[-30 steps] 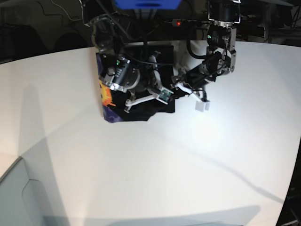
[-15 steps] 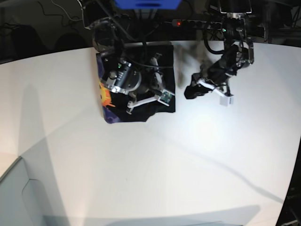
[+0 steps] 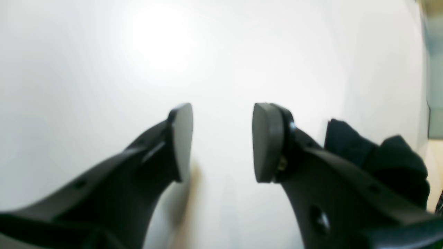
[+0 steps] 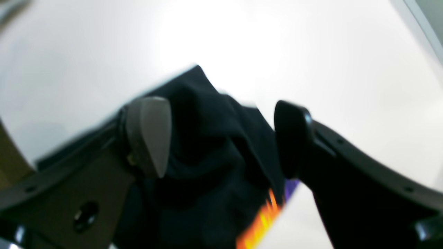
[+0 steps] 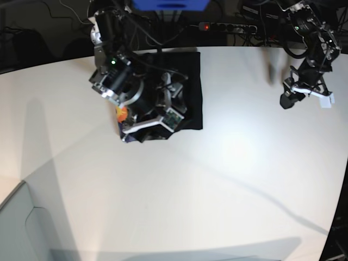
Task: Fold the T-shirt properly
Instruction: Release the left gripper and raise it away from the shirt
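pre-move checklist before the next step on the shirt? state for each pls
1. Right gripper released: ok. Jaws stand apart over the T-shirt, no cloth pinched.
2. Left gripper empty: ok. Jaws apart, only the white table between them.
3. Left arm clear of the shirt: ok. In the base view the left gripper sits far off to the side, apart from the T-shirt.
4. Fold compact: ok. Dark, roughly rectangular bundle.
5. Fold neat: not ok. Orange and purple print peeks out at one edge.
6. Layers flat under the right arm: cannot tell, the arm hides them.
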You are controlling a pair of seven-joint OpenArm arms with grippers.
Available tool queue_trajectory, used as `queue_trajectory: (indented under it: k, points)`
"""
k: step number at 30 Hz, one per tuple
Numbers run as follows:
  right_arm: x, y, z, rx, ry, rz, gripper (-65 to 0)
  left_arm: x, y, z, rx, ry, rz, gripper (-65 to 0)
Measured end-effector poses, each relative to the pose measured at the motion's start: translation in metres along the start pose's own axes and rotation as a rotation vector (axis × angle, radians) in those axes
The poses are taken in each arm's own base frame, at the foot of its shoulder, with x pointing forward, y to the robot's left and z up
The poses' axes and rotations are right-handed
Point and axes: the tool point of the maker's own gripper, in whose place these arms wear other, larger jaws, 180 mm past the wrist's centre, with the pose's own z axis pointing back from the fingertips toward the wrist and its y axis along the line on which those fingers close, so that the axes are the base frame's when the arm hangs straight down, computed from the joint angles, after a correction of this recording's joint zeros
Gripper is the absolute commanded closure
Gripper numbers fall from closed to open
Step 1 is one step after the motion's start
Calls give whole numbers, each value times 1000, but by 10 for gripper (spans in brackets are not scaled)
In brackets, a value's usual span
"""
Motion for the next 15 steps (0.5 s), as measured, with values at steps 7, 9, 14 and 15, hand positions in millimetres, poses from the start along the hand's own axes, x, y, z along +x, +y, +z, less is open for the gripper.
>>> queue_trajectory:
  k: [7,9,14,15]
  points:
    - [-48,-10,9,-44,110,-103,-457,1,6,3,14,-9,13,-275]
    - [-51,-5,8,-30,114,-105,-459,2,5,3,11,-12,13,-275]
    - [-54,10,6,16,127,-63,-461,3,5,2,11,-13,13,-275]
    - [-53,15,5,34,123,-52,-463,3,4,2,9,-14,14,-275]
